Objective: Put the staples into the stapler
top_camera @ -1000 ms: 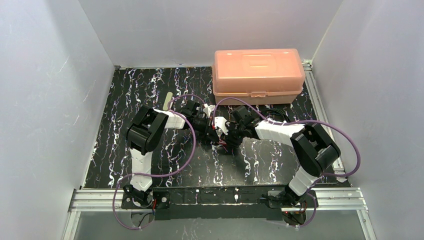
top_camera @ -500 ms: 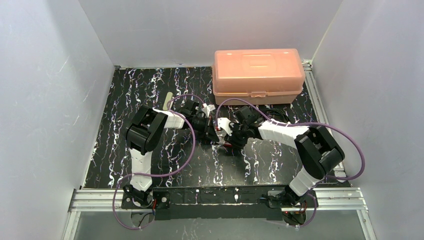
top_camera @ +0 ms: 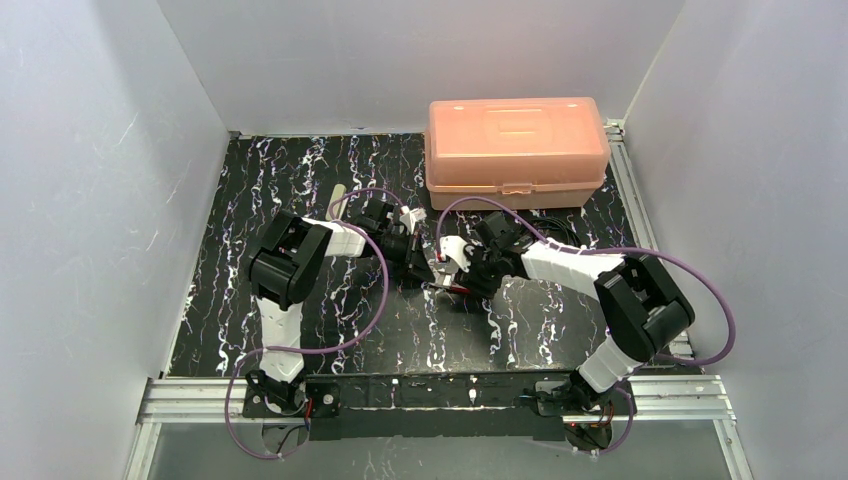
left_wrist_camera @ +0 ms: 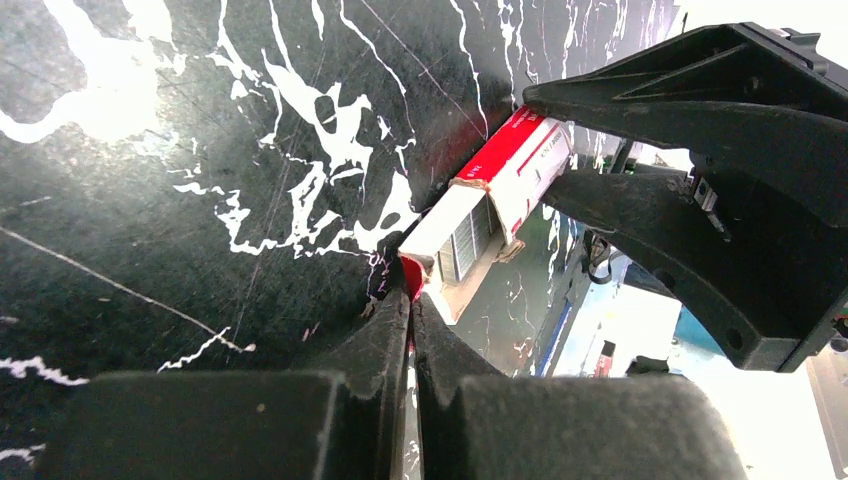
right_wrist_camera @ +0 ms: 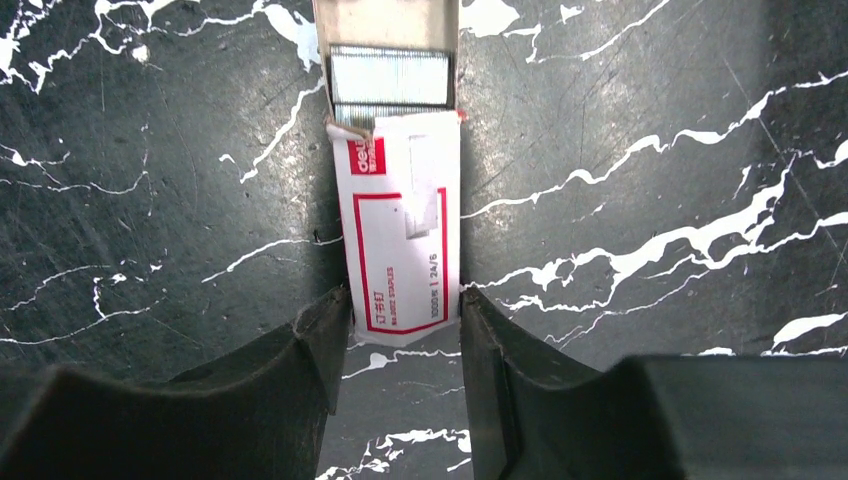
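The small red-and-white staple box [right_wrist_camera: 405,240] lies on the black marbled table between my right gripper's [right_wrist_camera: 405,305] fingers, which are shut on its sides. Its pale tray [right_wrist_camera: 385,20] is slid part way out, showing silvery staples [right_wrist_camera: 390,78]. In the left wrist view the box [left_wrist_camera: 522,158] and the staples [left_wrist_camera: 466,238] lie just ahead of my left gripper [left_wrist_camera: 410,292], which is shut on the tray's red end flap. In the top view both grippers, left [top_camera: 428,268] and right [top_camera: 458,276], meet at the table's middle. I cannot pick out the stapler.
An orange plastic toolbox [top_camera: 517,150], lid shut, stands at the back right. A coiled black cable [top_camera: 556,226] lies in front of it. A slim pale object [top_camera: 338,200] lies behind the left arm. White walls close in the table on three sides.
My left gripper has drawn back to the left, holding the tray flap. My right arm has drawn back a little to the right with the box.
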Robot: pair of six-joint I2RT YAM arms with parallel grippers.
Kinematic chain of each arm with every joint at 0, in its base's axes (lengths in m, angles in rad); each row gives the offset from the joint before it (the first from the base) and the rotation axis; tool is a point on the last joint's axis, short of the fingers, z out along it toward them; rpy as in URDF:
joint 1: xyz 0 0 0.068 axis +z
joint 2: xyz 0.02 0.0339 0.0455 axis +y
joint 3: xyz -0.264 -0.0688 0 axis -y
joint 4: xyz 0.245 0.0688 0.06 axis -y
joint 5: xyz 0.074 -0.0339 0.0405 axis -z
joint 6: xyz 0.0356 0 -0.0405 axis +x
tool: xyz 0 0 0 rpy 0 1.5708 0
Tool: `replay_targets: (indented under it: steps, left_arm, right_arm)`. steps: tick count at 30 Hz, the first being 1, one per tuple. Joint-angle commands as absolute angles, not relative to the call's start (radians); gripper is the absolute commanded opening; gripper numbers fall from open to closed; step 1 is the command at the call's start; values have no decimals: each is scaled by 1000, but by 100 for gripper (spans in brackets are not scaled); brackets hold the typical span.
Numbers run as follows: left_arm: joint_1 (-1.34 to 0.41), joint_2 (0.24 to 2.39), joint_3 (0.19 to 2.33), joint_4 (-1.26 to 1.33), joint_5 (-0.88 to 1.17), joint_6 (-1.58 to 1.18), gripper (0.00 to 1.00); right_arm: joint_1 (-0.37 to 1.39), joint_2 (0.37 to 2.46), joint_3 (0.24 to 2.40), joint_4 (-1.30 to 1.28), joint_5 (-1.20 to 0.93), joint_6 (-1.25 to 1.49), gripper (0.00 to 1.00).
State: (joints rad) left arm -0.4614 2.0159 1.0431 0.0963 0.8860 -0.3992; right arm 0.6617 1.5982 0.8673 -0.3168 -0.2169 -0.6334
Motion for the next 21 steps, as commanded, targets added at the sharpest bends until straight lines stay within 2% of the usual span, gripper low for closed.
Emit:
replay_targets:
  steps: [1,5,10,13,21]
  left_arm:
    - [-446,1984,1018,45,812,-357,0]
    - [-445,1982,1018,41,810,-351,0]
    - [-445,1983,1018,44,807,-350,0]
    - [-445,1985,1019,44,807,-352,0]
    - [-445,1987,1020,45,811,-351,0]
  right_arm:
    - [648,1615,808,-455,-137,-668,53]
    - [648,1609,808,-454,-147,-668,54]
    - [647,1619,830,-446,-197,-652,74]
    - [647,1652,863,-433,-222,-638,81]
    - [655,1759,965,-402,-276,-608,84]
